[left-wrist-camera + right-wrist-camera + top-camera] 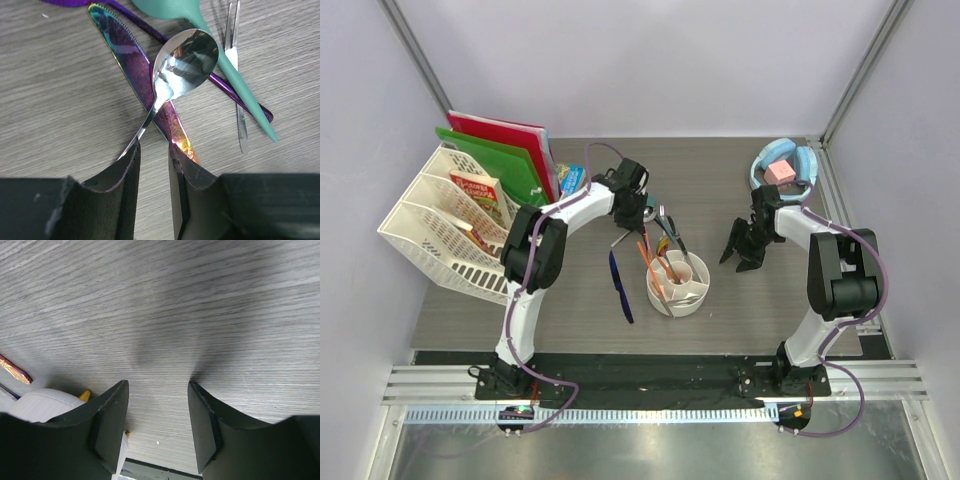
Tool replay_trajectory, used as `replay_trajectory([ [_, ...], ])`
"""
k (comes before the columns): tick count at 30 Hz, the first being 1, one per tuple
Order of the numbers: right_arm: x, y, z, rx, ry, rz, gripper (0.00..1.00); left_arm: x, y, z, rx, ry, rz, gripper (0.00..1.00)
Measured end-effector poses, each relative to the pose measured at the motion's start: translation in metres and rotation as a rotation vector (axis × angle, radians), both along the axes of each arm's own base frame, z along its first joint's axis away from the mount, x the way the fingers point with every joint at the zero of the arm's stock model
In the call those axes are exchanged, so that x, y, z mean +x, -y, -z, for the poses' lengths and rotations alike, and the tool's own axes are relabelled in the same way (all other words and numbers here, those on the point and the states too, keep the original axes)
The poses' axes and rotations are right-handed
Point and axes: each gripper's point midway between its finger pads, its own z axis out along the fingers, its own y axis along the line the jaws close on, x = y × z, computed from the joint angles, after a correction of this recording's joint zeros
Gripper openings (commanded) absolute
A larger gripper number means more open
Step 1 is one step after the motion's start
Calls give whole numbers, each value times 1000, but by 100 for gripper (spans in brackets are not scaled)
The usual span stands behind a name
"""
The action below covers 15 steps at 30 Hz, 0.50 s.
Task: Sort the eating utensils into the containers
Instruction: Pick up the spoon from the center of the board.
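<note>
White lattice plastic forms the file rack (438, 228) at far left, with flat red and green folders (510, 150) standing behind it.

My left gripper (638, 212) hangs over the loose utensils just beyond the cup. Its wrist view shows these, left to right:
- **Iridescent knife** (127, 60): flat and serrated with an oil-slick sheen. Its long axis is diagonal, tip to upper left, handle running down to one of my fingers (186, 180).
- **Silver spoon** (186, 62): mirror-polished and lying across the knife. Its oval bowl points to upper right and its thin handle slants down-left to the tip of my other finger.
- **Teal piece** (235, 75): matt, broad at the top, tapering to a point at lower right.
- **Silver fork** (242, 125): tines up, handle pointing straight down.
- **Purple piece** (250, 104): a glossy rod lying diagonally under the rest.

My left jaws stand narrowly parted, with bare wood-grain table (60, 125) showing in the gap and nothing clamped.

The dark blue knife (620, 285) lies flat to the left of the cup, its long axis running near to far. The round white cup (680, 308), split by inner walls, sits mid-table. The orange chopsticks (650, 258) stand in it, leaning up and to the left.

My right gripper (740, 262) is to the right of the cup, jaws spread wide and released over grey table.

Light blue headphones around a pink cube (780, 172) sit at far right.
</note>
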Motion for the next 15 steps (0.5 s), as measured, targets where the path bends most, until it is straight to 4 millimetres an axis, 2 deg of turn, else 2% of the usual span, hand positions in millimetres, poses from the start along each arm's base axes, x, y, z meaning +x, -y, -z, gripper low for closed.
replay_trajectory([
  [8,0,0,0,0,0,0,56,10,5,-14,-12,41,20,27],
  [15,0,0,0,3,0,-1,56,14,3,-16,8,48,15,28],
])
